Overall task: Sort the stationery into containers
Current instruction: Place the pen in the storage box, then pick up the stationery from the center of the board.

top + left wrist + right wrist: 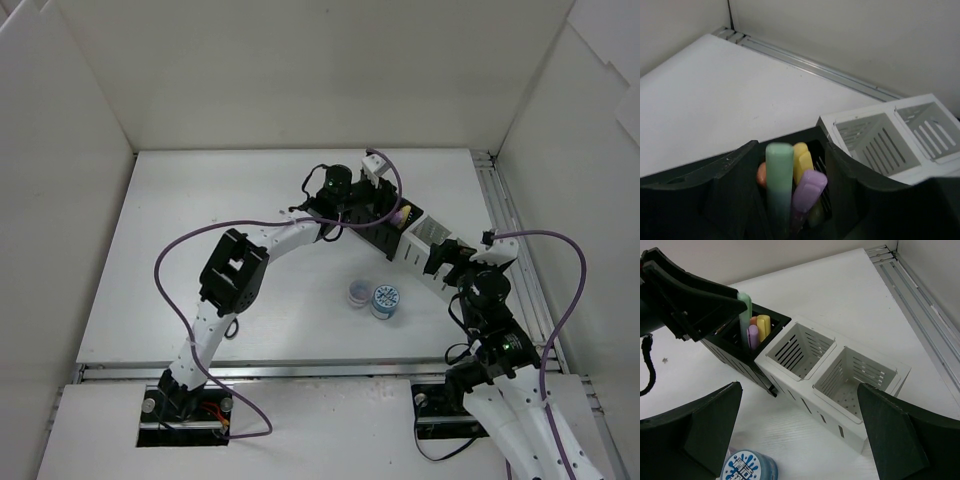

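1. Your left gripper (788, 167) hangs over the black organizer (742, 360) with its jaws part-way apart. The green highlighter (779, 185) stands between them with a gap on each side, so nothing is gripped
2. Your right gripper (799, 390) hovers on the near side of the white organizer (812, 402), jaws spread wide and empty
3. Room to move: bare table (230, 200) lies open to the left of the left gripper and beyond it. On the right, the metal rail (920, 305) along the table edge runs near the white organizer
4. The two organizers touch end to end in a diagonal row. The black compartment next to the white one holds the green, yellow highlighter (801, 160), purple highlighter (809, 192) and orange highlighter (761, 174). You cannot see the other black compartment. Both white compartments show only slotted walls and floors
5. The highlighters stand on end, caps up. The green one is upright and tallest, and the purple one leans slightly
6. The blue jar and pale jar stand upright, side by side, on the table before the organizers
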Tool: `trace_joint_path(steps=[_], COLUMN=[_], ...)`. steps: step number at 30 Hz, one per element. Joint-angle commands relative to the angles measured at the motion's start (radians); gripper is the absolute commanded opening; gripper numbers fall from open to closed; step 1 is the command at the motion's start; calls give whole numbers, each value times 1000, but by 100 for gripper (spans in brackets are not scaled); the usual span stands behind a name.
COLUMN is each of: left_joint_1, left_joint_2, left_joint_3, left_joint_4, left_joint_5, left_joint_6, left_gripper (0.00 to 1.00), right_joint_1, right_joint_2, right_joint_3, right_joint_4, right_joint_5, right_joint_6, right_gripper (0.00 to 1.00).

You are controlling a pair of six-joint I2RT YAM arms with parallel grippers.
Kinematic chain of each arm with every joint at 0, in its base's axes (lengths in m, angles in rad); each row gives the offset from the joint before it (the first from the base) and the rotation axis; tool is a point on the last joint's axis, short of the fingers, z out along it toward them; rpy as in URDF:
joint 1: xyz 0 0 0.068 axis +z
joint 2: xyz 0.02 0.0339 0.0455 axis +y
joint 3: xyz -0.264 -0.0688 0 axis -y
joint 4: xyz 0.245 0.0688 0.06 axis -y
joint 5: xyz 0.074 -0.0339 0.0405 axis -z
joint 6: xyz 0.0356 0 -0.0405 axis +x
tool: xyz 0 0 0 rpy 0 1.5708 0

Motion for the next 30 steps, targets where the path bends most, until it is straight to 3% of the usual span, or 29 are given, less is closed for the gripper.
trace_joint_path(steps=[1,5,8,10,11,16,19,22,26,30], left_joint_1=[3,3,3,3,3,3,3,23,49,68], left_joint_2=[-127,-198,-262,-322,-350,-558,-679,-817,-1023,-1221], left_joint_3=[-42,-97,-136,-195,-214,-352,-389,-510,-840,-1022], left_joint_4=[131,135,144,152,152,27,-264,-388,-382,-426], left_joint_5=[16,34,42,42,39,-10,-91,-186,-324,-478], left_joint_6=[22,33,25,19,18,61,90,90,53,-8], left_gripper=[52,59,69,96,99,100,100,99,99,99], right_joint_1=[-2,-5,-4,-1,-4,9,45,117,196,231], right_joint_2=[32,42,54,72,80,212,313,434,578,663], right_joint_3=[16,21,29,35,45,113,166,240,311,305], right_joint_4=[85,87,88,92,93,26,-61,-205,-372,-395], right_joint_5=[-32,-71,-126,-179,-227,-351,-400,-424,-397,-372], right_joint_6=[-14,-20,-31,-50,-55,-87,-118,-152,-115,-28], right_gripper=[98,98,98,98,98,98,98,98,98,98])
